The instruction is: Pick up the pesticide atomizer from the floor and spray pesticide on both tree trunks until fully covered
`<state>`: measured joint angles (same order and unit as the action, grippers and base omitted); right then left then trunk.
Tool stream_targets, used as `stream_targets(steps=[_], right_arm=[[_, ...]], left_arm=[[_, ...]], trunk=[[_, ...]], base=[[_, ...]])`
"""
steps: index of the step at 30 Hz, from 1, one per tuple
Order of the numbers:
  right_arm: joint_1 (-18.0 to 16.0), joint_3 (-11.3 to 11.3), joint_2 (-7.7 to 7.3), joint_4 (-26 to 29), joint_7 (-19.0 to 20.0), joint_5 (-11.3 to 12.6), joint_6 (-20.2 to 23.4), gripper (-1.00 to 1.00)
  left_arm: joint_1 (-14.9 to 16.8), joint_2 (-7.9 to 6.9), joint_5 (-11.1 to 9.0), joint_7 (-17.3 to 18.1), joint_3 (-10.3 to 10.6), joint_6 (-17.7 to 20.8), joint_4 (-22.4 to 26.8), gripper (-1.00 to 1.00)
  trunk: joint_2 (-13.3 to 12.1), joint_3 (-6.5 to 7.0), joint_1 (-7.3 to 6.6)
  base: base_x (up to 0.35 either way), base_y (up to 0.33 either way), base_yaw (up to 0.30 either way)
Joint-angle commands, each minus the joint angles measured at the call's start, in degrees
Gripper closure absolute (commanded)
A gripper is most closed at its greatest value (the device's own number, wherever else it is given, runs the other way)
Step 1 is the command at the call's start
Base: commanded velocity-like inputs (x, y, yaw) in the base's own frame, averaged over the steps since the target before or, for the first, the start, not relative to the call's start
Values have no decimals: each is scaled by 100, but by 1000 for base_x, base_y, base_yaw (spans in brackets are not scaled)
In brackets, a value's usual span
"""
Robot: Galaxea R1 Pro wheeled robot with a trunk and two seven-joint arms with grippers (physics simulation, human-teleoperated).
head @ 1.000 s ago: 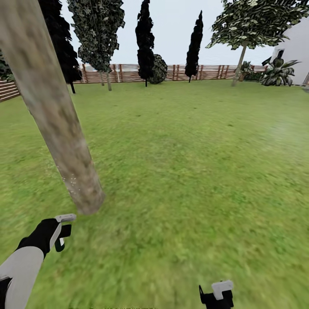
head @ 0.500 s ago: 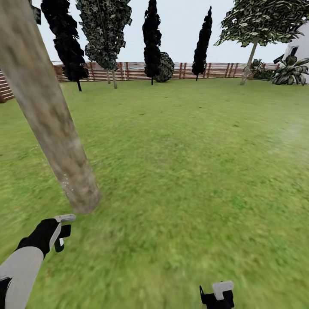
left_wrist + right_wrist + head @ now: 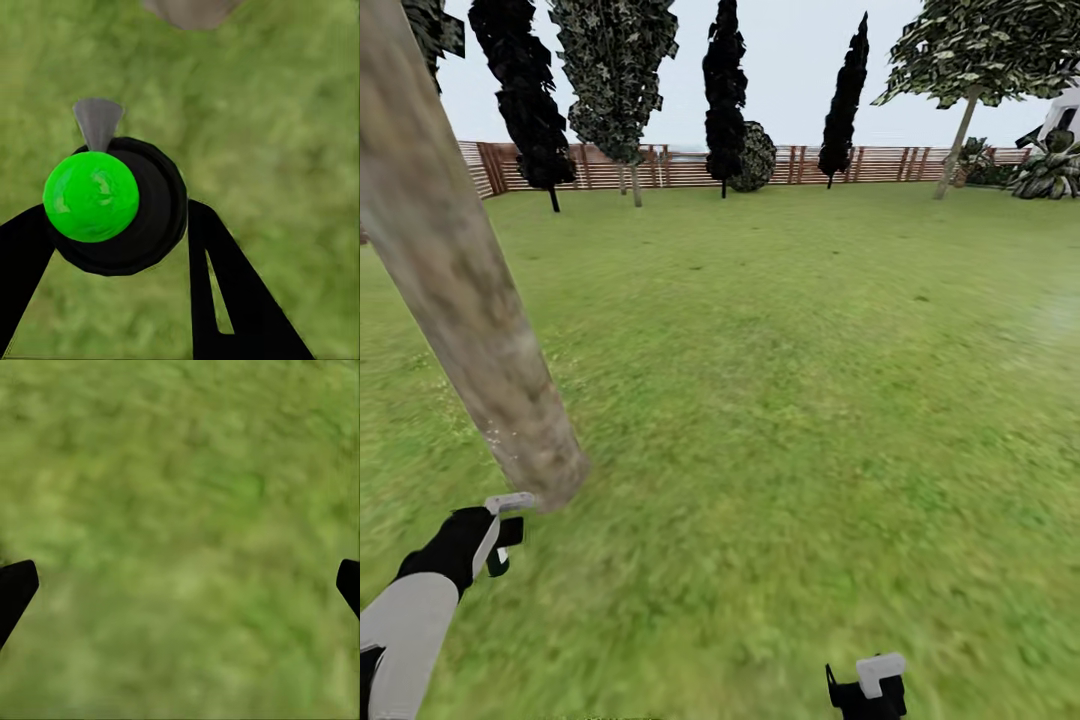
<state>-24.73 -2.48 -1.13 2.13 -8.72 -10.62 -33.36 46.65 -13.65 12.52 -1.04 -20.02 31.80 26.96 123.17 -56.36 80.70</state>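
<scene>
I am gripping the pesticide atomizer in my left gripper; through my left wrist camera I am looking straight down on its bright green cap sitting in a round dark body, with a pale grey nozzle poking out toward the trunk's foot. My black fingers are pressing against both sides of that body. In the head view the left gripper is sitting at about eight o'clock, and the atomizer's dark lower body is just showing there, close beside the base of the tree trunk, which is slanting up toward eleven o'clock. The second tree is standing far off at one o'clock, in front of the fence, well apart from me across the lawn.

My right gripper is hanging at five o'clock, spread wide over bare grass and carrying nothing.

I am judging the bottle to be light, rigid plastic, smooth and round, so it could twist or slip if I squeeze loosely. Taking it around the middle of the body, below the cap, is leaving the nozzle free to aim at the bark.
</scene>
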Motion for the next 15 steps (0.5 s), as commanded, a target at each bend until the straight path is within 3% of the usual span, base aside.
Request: stream_targets(steps=[1, 5, 7, 10, 15], right_arm=[[-2, -23, -1, -5, -60, -54, -4, -100], [-3, -24, -1, -9, -60, -54, -4, -100], [-1, -24, -1, -10, -60, -54, -4, -100], [1, -23, -1, -10, -60, -54, -4, -100], [-3, -16, -1, -2, -60, -54, -4, -100]], left_arm=[[31, -9, 48, 23, -38, 54, 18, 100], [185, -27, 47, 43, -27, 528, 90, 100], [357, -23, 42, 81, 155, 681, 129, 100], [807, -32, 48, 134, 601, 928, 135, 100], [1572, -227, 49, 373, 678, 1545, 136, 100]], trunk=[[2, -5, -1], [2, -5, -1], [2, -5, -1], [2, -5, -1], [2, -5, -1]], base=[[6, -2, 272], [1, 0, 275], [0, 0, 276], [0, 0, 274], [0, 0, 191]])
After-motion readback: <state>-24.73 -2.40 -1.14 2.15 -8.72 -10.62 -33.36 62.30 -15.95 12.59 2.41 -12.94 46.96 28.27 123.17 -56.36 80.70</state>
